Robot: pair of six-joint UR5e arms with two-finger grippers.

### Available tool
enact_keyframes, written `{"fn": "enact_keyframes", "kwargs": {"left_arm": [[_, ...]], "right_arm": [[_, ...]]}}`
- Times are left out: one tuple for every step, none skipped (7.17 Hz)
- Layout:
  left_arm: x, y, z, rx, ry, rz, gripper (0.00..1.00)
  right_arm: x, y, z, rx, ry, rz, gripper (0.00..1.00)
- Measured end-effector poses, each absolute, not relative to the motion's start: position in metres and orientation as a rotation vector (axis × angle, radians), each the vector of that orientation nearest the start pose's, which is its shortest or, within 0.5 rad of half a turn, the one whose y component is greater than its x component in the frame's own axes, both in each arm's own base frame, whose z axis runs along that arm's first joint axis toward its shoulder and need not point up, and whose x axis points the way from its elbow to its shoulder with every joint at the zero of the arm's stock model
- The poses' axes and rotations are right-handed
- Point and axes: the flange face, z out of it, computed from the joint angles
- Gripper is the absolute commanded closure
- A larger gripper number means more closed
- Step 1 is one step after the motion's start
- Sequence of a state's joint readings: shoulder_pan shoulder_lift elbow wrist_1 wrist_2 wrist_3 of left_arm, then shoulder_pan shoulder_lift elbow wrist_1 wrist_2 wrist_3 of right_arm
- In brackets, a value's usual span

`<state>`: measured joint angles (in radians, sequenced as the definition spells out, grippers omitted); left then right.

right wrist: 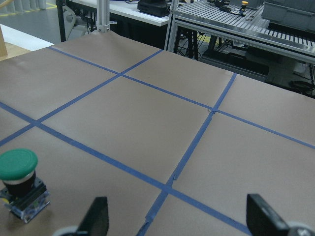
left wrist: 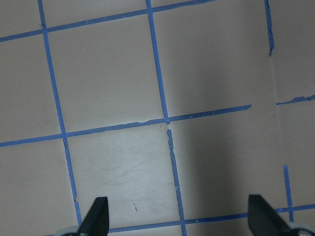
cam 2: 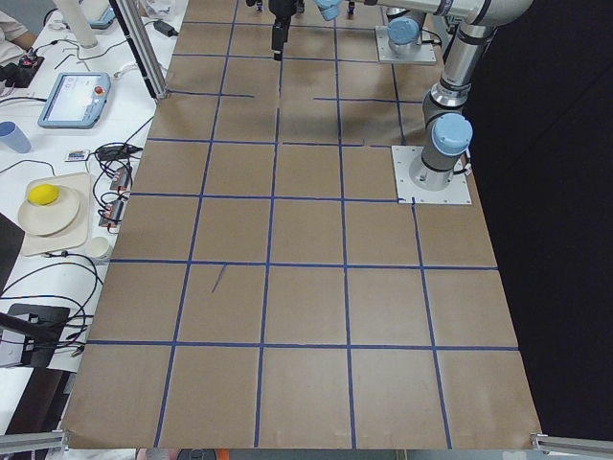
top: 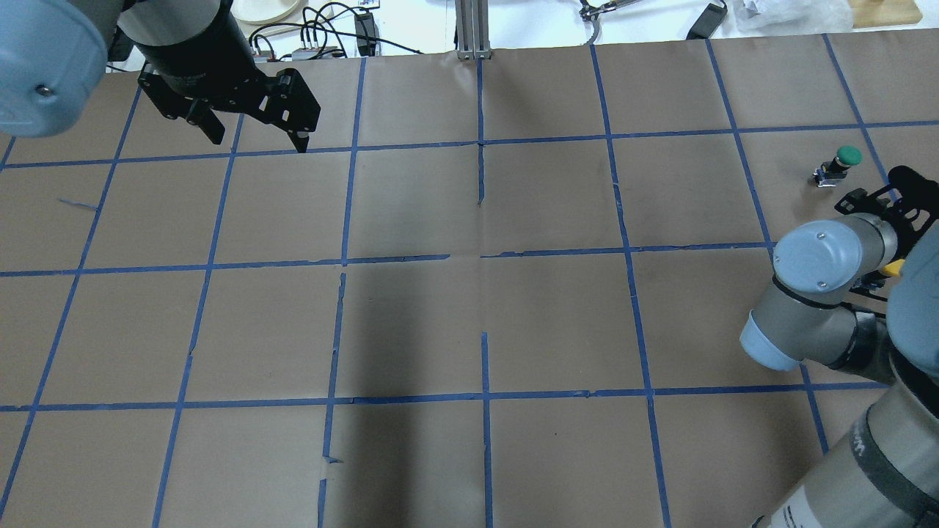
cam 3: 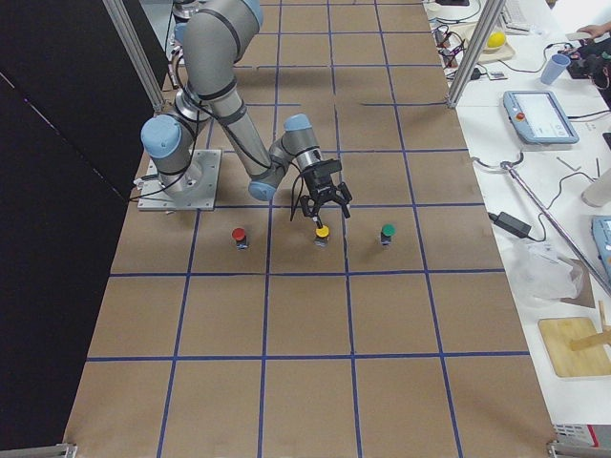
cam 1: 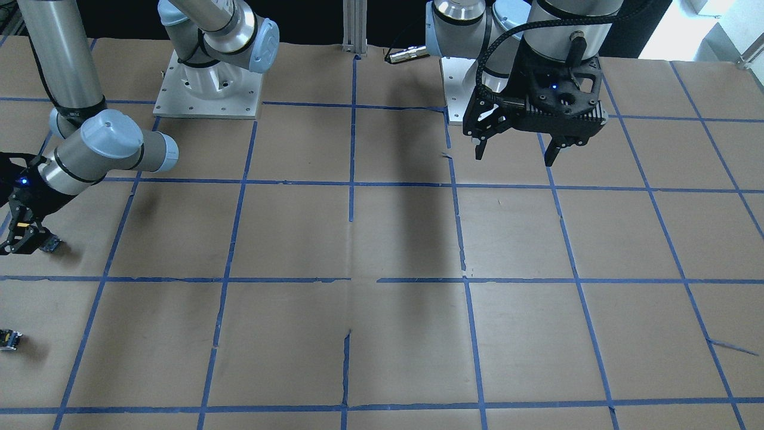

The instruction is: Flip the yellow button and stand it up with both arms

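Exterior right: right gripper (cam 3: pixel 325 216) wide beside the yellow button (cam 3: pixel 322 232), left gripper (cam 1: pixel 514 159) wide; I would centre before closing.

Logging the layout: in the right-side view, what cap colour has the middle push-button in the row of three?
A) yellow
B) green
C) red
A: the yellow-capped push-button on its black body sits between the red-capped push-button and the green-capped push-button.
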<state>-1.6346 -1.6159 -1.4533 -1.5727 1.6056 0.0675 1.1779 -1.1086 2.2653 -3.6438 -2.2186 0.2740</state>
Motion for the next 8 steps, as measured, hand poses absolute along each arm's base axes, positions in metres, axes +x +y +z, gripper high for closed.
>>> {"fn": "enact_keyframes", "kwargs": {"left_arm": [[-0.163, -0.506, 0.522, 0.185, 3.113, -0.094, 0.0], [-0.163, -0.506, 0.522, 0.179, 3.12, -0.085, 0.0], [-0.163, -0.506, 0.522, 0.179, 3.122, -0.083, 0.0], [-0.163, -0.506, 0.523, 0.183, 3.122, -0.084, 0.0], [-0.162, -0.506, 0.523, 0.188, 3.122, -0.088, 0.0], [-0.162, -0.506, 0.524, 0.192, 3.122, -0.091, 0.0], [-0.162, -0.506, 0.524, 0.193, 3.121, -0.094, 0.0], [-0.162, -0.507, 0.524, 0.193, 3.12, -0.095, 0.0]], "right_arm": [[-0.113, -0.469, 0.238, -1.071, -2.06, 0.988, 0.0], [-0.113, -0.474, 0.258, -1.054, -2.118, 0.889, 0.0], [-0.113, -0.478, 0.274, -1.035, -2.183, 0.79, 0.0], [-0.112, -0.483, 0.289, -1.019, -2.255, 0.701, 0.0], [-0.111, -0.489, 0.309, -1.001, -2.326, 0.603, 0.0], [-0.108, -0.496, 0.334, -0.99, -2.403, 0.491, 0.0], [-0.103, -0.502, 0.36, -0.997, -2.475, 0.382, 0.0], [-0.092, -0.504, 0.378, -1.005, -2.547, 0.266, 0.0]]}}
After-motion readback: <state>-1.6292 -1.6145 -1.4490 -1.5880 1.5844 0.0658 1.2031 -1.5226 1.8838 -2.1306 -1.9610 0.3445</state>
